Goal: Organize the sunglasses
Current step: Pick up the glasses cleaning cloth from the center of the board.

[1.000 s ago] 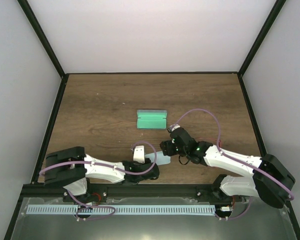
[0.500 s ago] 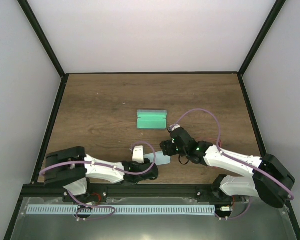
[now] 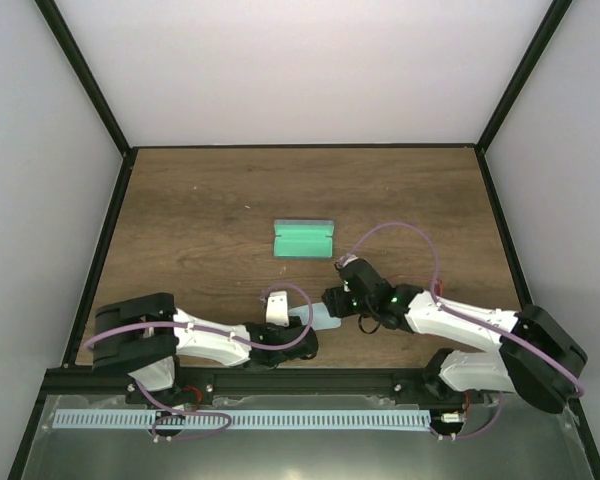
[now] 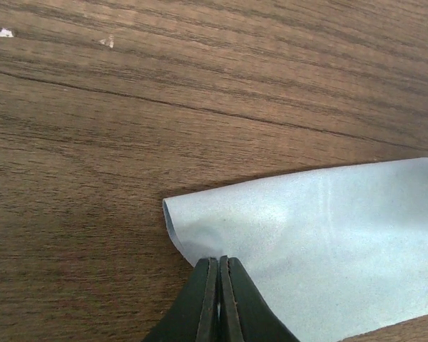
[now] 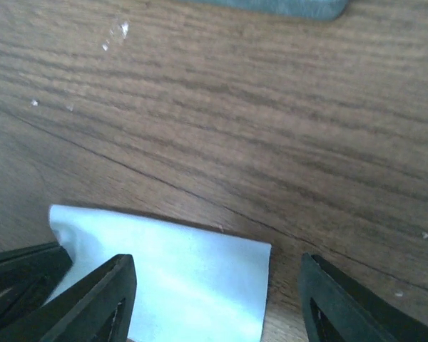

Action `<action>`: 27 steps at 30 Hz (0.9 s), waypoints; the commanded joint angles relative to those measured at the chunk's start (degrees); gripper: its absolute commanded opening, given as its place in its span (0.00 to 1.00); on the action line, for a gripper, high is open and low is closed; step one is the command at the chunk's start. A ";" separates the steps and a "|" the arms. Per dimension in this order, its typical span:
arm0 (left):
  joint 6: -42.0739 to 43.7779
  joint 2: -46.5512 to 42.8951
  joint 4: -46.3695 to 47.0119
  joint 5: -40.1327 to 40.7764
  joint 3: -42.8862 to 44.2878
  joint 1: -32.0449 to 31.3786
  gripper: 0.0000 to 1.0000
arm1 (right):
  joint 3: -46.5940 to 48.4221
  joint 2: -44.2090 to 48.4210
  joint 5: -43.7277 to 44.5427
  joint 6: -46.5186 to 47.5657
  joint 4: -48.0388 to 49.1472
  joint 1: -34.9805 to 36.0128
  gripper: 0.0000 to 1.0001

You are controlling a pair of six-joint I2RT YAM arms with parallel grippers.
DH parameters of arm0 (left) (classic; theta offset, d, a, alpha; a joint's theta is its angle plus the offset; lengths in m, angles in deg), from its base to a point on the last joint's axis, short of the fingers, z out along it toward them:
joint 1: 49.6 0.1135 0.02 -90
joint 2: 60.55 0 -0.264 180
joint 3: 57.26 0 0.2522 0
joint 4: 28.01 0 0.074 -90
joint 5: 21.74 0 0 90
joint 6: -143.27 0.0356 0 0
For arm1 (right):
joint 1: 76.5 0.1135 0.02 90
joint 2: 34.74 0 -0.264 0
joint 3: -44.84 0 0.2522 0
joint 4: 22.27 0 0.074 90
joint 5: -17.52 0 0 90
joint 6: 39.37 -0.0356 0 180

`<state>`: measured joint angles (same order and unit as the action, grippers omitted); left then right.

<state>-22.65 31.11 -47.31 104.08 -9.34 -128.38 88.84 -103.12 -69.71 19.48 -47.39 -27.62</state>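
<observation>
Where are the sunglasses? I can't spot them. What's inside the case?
Only green lining shows inside the open case; no sunglasses can be seen there, though a thin frame could be too small to tell. Beneath it is hidden.

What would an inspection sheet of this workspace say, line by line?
Surface: brown wood-grain table.
Job's things: sunglasses, nothing seen in any view.
Clutter: open oblong case, green inside, at mid-table; pale blue cloth nearer the arms; small pale specks on the wood.
Grippers: left pincer shut on the cloth's edge; right pincer open, low over the cloth.
Cables: purple cables loop along both arms.
Surroundings: white walls; black frame posts.
</observation>
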 commanded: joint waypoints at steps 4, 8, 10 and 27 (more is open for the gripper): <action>-0.11 2.52 -3.00 -3.90 -1.52 0.32 0.05 | -0.45 -0.41 -0.57 -2.32 -2.53 0.77 0.57; -0.11 2.58 -2.29 -4.06 -2.10 0.34 0.05 | -1.09 1.01 0.01 -3.31 -3.79 2.02 0.52; -0.10 2.63 -1.88 -4.14 -2.36 0.35 0.05 | -1.72 1.48 0.29 -3.51 -3.71 2.64 0.52; 0.69 3.52 -0.19 -5.06 -2.42 0.37 0.06 | -3.21 -4.16 1.94 -4.25 -1.13 4.56 0.47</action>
<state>-22.30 31.98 -43.74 104.43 -9.87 -128.25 85.63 -106.27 -69.39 16.17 -49.49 -24.01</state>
